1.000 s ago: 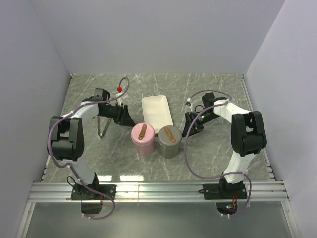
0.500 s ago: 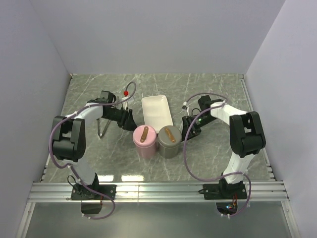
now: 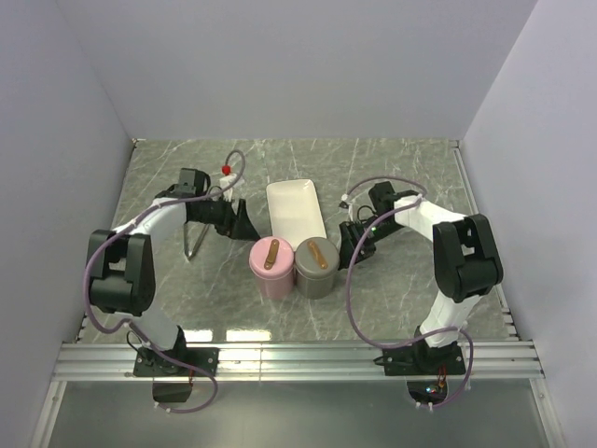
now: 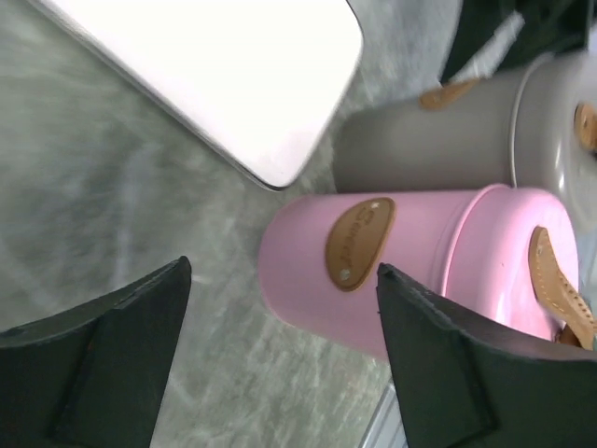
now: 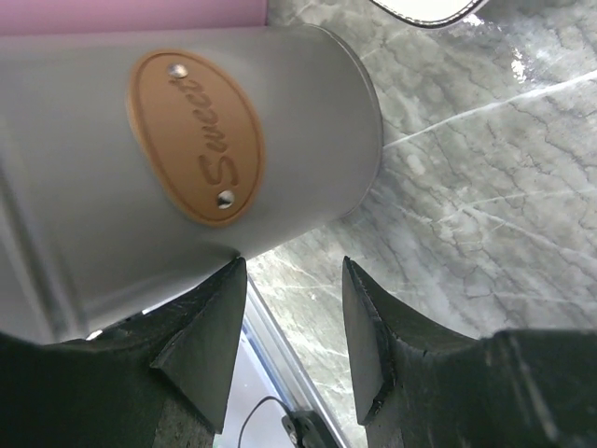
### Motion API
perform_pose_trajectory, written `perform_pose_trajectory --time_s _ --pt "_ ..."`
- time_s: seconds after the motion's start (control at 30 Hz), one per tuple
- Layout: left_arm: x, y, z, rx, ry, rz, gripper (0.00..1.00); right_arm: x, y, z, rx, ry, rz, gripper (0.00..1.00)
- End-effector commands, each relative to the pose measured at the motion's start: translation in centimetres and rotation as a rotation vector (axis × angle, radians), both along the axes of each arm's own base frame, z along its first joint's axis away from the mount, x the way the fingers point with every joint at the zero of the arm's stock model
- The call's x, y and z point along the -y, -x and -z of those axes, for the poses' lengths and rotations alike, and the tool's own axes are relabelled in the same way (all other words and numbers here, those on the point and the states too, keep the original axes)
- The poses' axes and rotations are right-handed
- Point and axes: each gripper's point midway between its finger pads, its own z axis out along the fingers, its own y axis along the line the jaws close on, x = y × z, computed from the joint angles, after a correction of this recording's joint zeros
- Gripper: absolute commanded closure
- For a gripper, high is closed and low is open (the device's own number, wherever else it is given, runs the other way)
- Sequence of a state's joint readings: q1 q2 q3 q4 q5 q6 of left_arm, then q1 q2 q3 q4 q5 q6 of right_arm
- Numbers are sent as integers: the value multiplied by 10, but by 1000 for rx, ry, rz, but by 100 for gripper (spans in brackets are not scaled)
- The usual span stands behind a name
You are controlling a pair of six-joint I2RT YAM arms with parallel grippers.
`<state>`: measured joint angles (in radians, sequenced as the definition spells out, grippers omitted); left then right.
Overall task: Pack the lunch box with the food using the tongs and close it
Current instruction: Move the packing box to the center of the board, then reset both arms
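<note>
Fingers of left end effector [image 4: 282, 271] gape empty before pink canister [image 4: 438, 243]; right end effector [image 5: 294, 271] half-spread, empty, by grey canister [image 5: 84, 215].

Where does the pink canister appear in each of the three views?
Top external: pink canister in the centre, left of the grey canister.
Left wrist: pink canister at lower right, below the grey canister.
Right wrist: pink canister only a strip at the top edge.
Shared landmark: the grey canister, next to it everywhere.
</note>
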<state>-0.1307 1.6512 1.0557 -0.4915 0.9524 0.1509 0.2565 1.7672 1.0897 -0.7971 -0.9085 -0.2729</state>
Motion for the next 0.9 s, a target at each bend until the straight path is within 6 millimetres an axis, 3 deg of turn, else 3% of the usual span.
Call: perform_pose_trajectory --time_s 0.0,0.03,0.07,0.27,0.43,0.53,0.57,0.63,0.67,0.7,0.77,0.8,0.87 --pt "-18 -27 -37 117 21 -106 13 4 -8 -20 83 -31 18 47" --pt "-29 -34 -49 150 22 -148 3 7 -11 -22 93 -31 28 47" --pt "-35 -39 -56 180 11 -170 1 15 -16 -26 100 -30 55 46" --pt "-83 -66 -113 374 -110 -355 1 52 -50 -61 226 -17 154 45" --pt "-106 -69 -154 477 -205 -449 1 96 -85 -115 421 -4 306 35" --pt "-115 -71 -160 486 -218 -542 1 113 -93 -137 514 12 386 24" --pt "-121 -73 -157 471 -242 -582 1 117 -96 -149 580 14 406 19" --pt "-127 -73 -148 431 -274 -606 1 124 -95 -146 594 43 463 16" --pt "-131 -75 -144 395 -283 -652 1 128 -97 -156 650 57 501 13" --pt "-133 -73 -133 365 -299 -660 1 137 -96 -142 645 119 547 8" --pt "-137 -72 -125 364 -318 -669 1 145 -96 -148 722 152 600 4" --pt "-140 -67 -113 358 -340 -680 0 151 -91 -134 715 199 629 3" --pt "-146 -66 -109 387 -355 -706 1 157 -88 -139 783 217 665 0"
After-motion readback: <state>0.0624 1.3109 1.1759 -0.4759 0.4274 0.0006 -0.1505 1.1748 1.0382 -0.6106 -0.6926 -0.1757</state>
